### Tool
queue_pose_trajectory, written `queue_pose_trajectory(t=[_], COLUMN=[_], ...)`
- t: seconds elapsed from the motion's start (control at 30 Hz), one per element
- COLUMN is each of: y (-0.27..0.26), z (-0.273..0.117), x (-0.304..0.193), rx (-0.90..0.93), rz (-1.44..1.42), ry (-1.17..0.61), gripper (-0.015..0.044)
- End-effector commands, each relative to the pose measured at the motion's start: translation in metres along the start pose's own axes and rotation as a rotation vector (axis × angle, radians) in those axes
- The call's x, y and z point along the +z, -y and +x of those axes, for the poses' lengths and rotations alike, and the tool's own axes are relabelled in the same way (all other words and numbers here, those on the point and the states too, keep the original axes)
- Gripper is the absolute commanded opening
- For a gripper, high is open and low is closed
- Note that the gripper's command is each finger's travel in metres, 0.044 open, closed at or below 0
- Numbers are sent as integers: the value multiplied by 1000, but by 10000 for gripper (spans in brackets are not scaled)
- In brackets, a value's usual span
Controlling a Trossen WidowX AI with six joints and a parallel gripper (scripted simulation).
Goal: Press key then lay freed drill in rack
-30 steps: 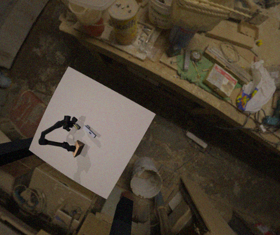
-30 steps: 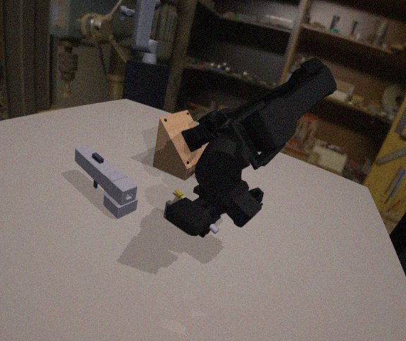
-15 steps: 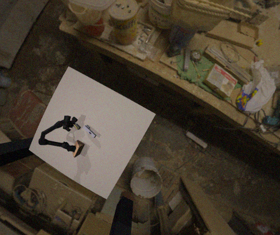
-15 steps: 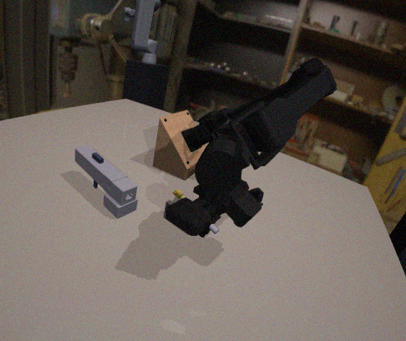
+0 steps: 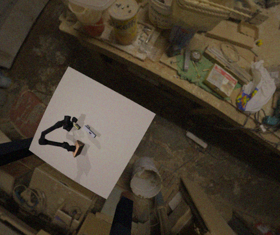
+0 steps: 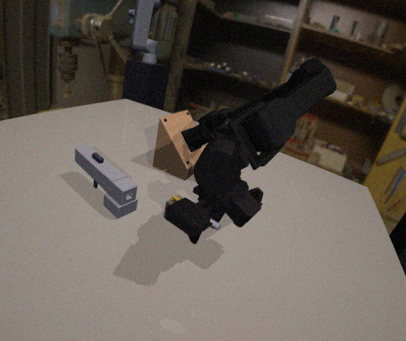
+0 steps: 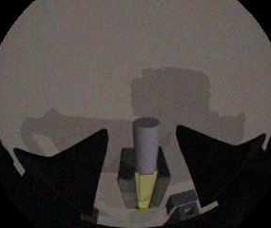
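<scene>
The drill has a grey cylindrical shank and a yellow tapered end. The drill (image 5: pixel 77 126) (image 6: pixel 175 198) (image 7: pixel 145 144) lies in the dark grey rack (image 7: pixel 126 173), whose walls stand on both sides of it. My gripper (image 5: pixel 71 123) (image 6: pixel 215 225) (image 7: pixel 142 132) is open, with one finger on each side of the drill and a gap to each. In the exterior view the fingers hide most of the drill and rack. The blue-grey holder (image 5: pixel 90 131) (image 6: pixel 106 176) (image 7: pixel 182 197) stands to one side, its square socket empty. The dark key (image 6: pixel 97 158) sits through its top and shows below.
A wooden wedge block (image 5: pixel 78 149) (image 6: pixel 173 143) stands at the arm's base, behind the holder and gripper in the exterior view. The pale table top (image 5: pixel 109 106) (image 6: pixel 269 275) carries them all. Its edges drop off all around.
</scene>
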State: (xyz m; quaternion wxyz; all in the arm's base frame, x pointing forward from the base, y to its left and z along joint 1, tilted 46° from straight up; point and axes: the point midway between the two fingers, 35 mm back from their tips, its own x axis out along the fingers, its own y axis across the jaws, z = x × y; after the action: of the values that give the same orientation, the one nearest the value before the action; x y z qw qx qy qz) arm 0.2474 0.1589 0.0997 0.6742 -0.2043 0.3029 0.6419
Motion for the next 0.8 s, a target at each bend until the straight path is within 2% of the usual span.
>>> queue_pose_trajectory(t=[0.0,0.07,0.57,0.67,0.77], y=[0,0,0,-1,-13], z=[0,-1,-75,-72,-78], x=[-1,-1,1,3,32], rx=[-1,-1,-1,-6,-58], rz=[1,2,14,7,-212], ry=[-6,-8,-35,-25,29], gripper=[394,440,440,440,440])
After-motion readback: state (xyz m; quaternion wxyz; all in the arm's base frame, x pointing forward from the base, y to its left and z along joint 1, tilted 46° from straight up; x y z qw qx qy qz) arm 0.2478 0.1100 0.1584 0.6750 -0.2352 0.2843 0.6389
